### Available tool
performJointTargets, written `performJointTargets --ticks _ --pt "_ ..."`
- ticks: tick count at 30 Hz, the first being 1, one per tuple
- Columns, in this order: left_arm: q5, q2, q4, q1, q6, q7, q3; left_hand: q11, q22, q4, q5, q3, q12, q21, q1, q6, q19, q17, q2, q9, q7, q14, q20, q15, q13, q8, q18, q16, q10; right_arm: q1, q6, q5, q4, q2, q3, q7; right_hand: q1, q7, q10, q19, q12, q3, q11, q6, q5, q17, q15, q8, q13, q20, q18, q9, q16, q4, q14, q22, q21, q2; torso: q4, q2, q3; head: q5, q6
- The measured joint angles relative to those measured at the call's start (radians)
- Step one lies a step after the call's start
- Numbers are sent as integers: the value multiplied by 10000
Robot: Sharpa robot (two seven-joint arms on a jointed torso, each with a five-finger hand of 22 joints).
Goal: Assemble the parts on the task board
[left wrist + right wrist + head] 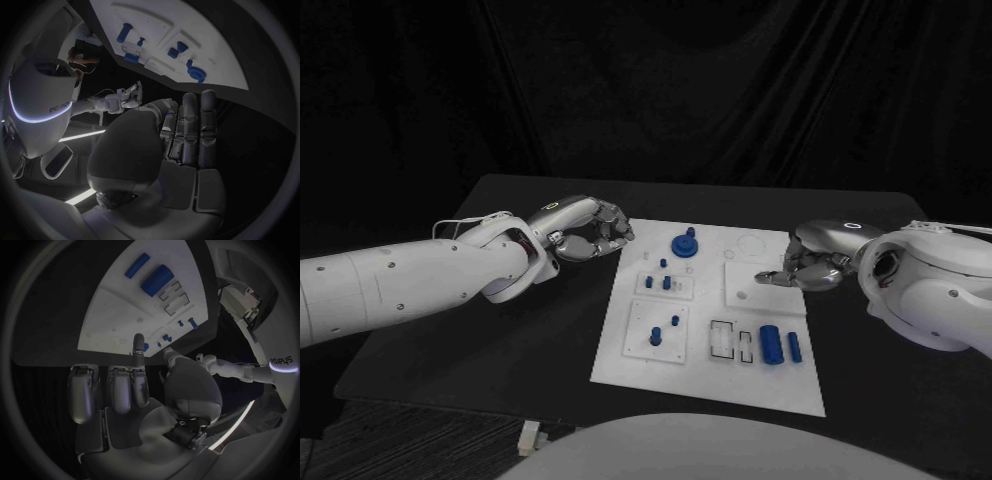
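The white task board (718,360) lies in the middle of the black table. A round blue part (685,243) stands near its far edge, with small blue pegs (662,283) closer to me. A thick blue cylinder (769,345) and a slimmer one (795,347) lie at the near right. My left hand (586,230) hovers at the board's far left corner, fingers curled in, nothing in it. My right hand (812,258) sits at the board's right edge. Most of its fingers (109,390) are folded, and one finger (139,345) points at the board. It holds nothing.
Two more small pegs (664,332) stand in a square plate at the board's near left. Empty white slots (723,340) lie beside the thick cylinder. Bare black table (488,350) stretches left of the board, and black curtains hang behind.
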Motion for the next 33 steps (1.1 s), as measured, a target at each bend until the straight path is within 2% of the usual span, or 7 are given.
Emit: performJointTargets --ticks 7,12,15,22,28,33 --pt "0 8 3 0 1 0 0 0 0 0 0 0 0 0 0 0 0 0 0 0 0 0 0 0 -13 0 -1 0 0 -170 1288 276 -343 471 5 -760 -159 23 0 0 0 125 0 22 0 0 0 -349 -1 0 1 -55 71 -12 0 0 -7 174 4 2 0 4 -1" --pt "0 -3 24 0 0 0 0 0 0 0 39 0 0 0 0 0 0 0 0 5 0 0 0 0 -12 0 0 0 0 -397 2000 581 -565 659 6 -1047 -79 54 -1 33 0 177 0 98 0 -1 -11 -428 -1 -33 3 -98 133 -64 -11 0 -7 310 5 1 1 50 -1" --pt "0 -10 29 0 -1 0 0 0 0 0 41 0 0 0 0 0 0 0 0 10 0 0 0 0 -12 0 -1 0 0 -541 2273 731 -668 755 -1 -1159 86 -52 -1 -2 0 221 0 378 79 -2 -81 -429 -2 -73 3 -83 133 -108 -12 2 -62 373 6 1 3 68 1" --pt "0 -17 41 0 -6 1 0 0 -1 0 41 0 0 0 0 0 0 1 0 9 0 0 0 0 -12 0 0 0 0 -704 2560 940 -764 923 -1 -1310 355 -53 -1 35 0 249 0 485 186 -2 -81 -428 -3 -109 6 -29 133 -137 -11 8 -130 292 16 -1 1 66 3" --pt "0 -10 40 0 -7 1 0 0 -1 0 41 0 0 0 0 0 0 2 0 9 0 0 0 0 -12 0 -1 0 0 -740 2636 1010 -843 1006 4 -1373 401 -53 -1 35 -1 277 0 485 187 -3 -81 -487 -4 -109 5 -30 133 -165 -11 7 -172 267 15 -2 1 39 3" --pt "0 -10 40 0 -7 1 0 0 -1 0 40 0 0 0 0 0 0 2 0 8 0 0 0 0 -11 0 -1 0 0 -767 2659 1038 -910 1062 4 -1404 453 -16 -1 34 -1 259 1 448 187 -4 -81 -553 -4 -109 5 -30 91 -146 -11 6 -172 216 4 -2 1 86 3"
